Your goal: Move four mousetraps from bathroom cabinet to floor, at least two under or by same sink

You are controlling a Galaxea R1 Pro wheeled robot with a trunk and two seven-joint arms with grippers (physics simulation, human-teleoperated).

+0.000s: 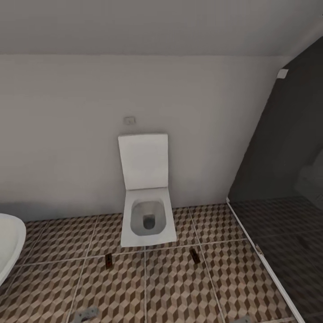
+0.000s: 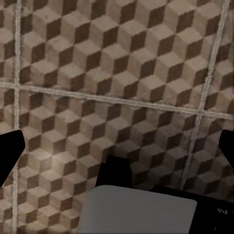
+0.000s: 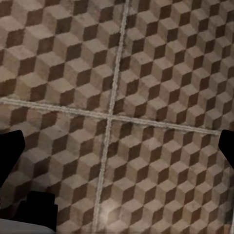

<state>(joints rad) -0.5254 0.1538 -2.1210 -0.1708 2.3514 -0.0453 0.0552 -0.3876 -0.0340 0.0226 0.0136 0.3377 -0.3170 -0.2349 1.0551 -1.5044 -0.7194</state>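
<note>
White sink (image 1: 10, 242) at the far left edge, then one mousetrap (image 1: 108, 260) flat on the tiled floor (image 1: 179, 287) just before the toilet (image 1: 148, 215), and a second mousetrap (image 1: 194, 255) near the toilet's right corner. Left gripper (image 2: 117, 146) spread wide over bare tiles, holding nothing. Right gripper (image 3: 117, 146) wide too, over a grout cross, holding nothing.

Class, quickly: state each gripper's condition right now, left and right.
Left gripper: open, holding nothing.
Right gripper: open, holding nothing.
</note>
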